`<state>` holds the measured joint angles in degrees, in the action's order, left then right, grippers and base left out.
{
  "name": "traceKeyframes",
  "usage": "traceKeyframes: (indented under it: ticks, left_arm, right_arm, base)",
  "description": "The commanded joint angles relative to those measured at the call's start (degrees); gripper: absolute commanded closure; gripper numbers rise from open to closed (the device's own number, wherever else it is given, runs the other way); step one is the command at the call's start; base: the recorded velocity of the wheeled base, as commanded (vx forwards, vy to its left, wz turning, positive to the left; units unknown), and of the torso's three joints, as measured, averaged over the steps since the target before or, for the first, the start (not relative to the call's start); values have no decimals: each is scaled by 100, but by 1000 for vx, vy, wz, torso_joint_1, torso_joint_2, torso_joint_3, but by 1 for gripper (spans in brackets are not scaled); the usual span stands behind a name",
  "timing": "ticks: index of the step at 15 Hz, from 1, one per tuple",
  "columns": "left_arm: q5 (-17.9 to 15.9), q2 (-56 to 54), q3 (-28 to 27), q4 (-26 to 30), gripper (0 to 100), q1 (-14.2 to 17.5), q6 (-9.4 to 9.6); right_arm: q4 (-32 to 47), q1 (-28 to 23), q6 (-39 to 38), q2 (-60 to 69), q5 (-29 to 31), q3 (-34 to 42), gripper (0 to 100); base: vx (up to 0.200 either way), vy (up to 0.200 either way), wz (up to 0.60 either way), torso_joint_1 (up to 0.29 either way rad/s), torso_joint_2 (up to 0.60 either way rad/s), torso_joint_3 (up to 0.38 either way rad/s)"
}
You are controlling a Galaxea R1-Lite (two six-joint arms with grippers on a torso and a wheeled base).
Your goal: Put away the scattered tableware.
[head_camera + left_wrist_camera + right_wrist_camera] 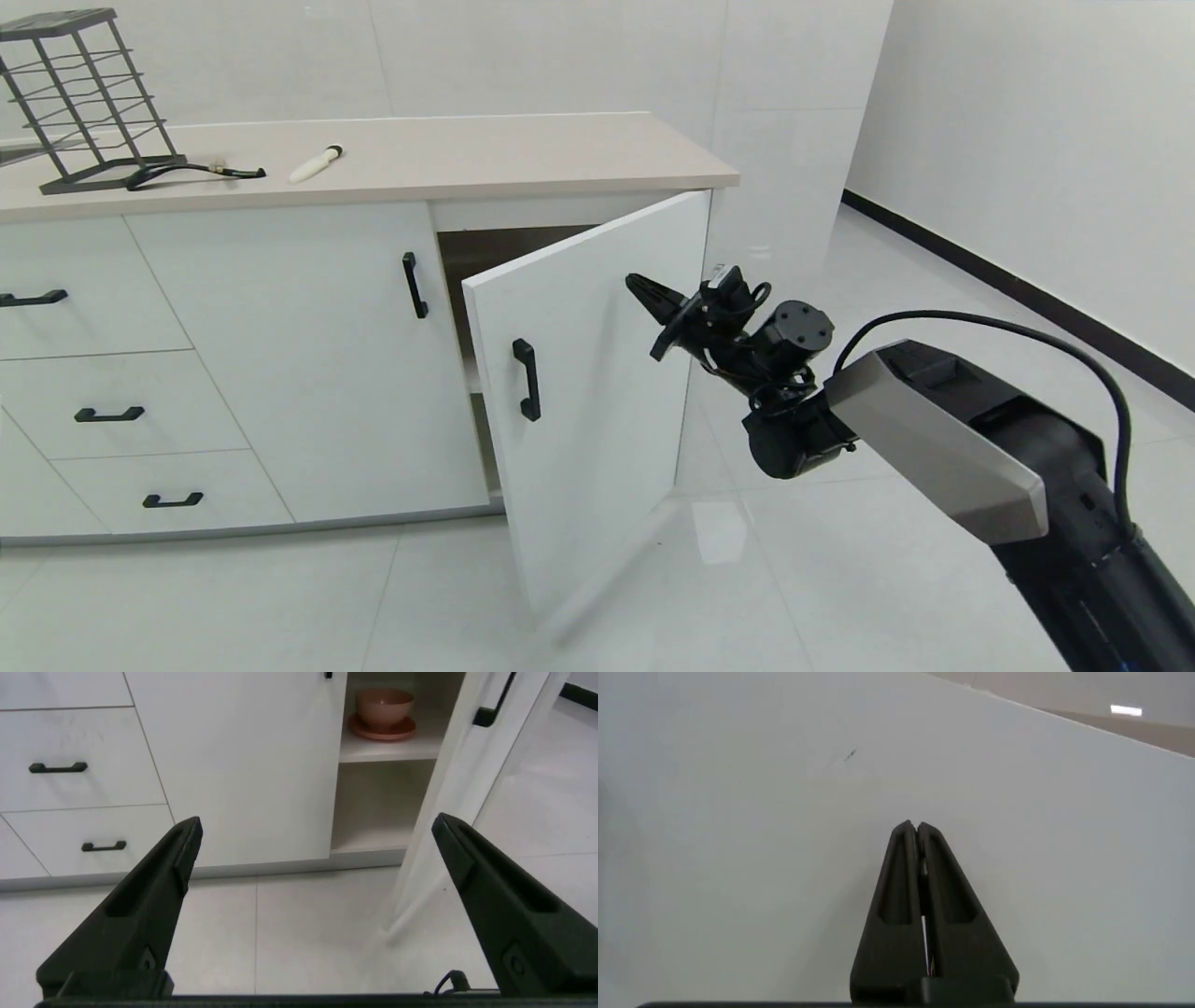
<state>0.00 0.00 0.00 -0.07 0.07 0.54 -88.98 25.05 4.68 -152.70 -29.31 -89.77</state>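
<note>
White-tiled room. On the desk (467,149), far left by the rack (84,103), lie a black utensil (187,171) and a white-handled one (316,163). They're probably light, stiff and slippery, so pinch mid-handle. Your right gripper (637,282) has its jaws shut and empty by the cupboard door (597,373). The left gripper (318,826) gapes wide, empty.

Door: the half-open cabinet door (597,373) stands just before my right end effector (639,285), screening the cupboard (485,245).
Opening: my left end effector (318,826) faces the gap at the door's handle side.
Shelf (422,747): a bowl (384,705) occupies it; room beneath.
</note>
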Motion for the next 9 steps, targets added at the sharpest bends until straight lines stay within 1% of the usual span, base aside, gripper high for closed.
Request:
traceKeyframes:
  ticks: [1, 4, 5, 6, 7, 9]
  left_arm:
    - [0, 0, 0, -1, 0, 1, -1]
    - [0, 0, 0, -1, 0, 1, 8]
    - [0, 0, 0, -1, 0, 1, 8]
    - [-35, 0, 0, -1, 0, 1, 52]
    - [-105, 0, 0, -1, 0, 1, 78]
    - [-114, 0, 0, -1, 0, 1, 87]
  right_arm:
    - [-102, -238, -143, 1067, -5, 1498, 100]
    - [-102, -598, -143, 3343, -31, 4530, 100]
    - [-102, -695, -134, 3932, -84, 5171, 100]
    - [-102, -914, -99, 5022, -242, 6217, 100]
    - [-102, -1081, -90, 5910, -304, 6964, 100]
    - [-102, -1354, -81, 7026, -321, 7799, 100]
  base:
    - [0, 0, 0, 0, 0, 0]
    - [0, 0, 0, 0, 0, 0]
    - [0, 0, 0, 0, 0, 0]
    - [0, 0, 0, 0, 0, 0]
    - [0, 0, 0, 0, 0, 0]
    - [0, 0, 0, 0, 0, 0]
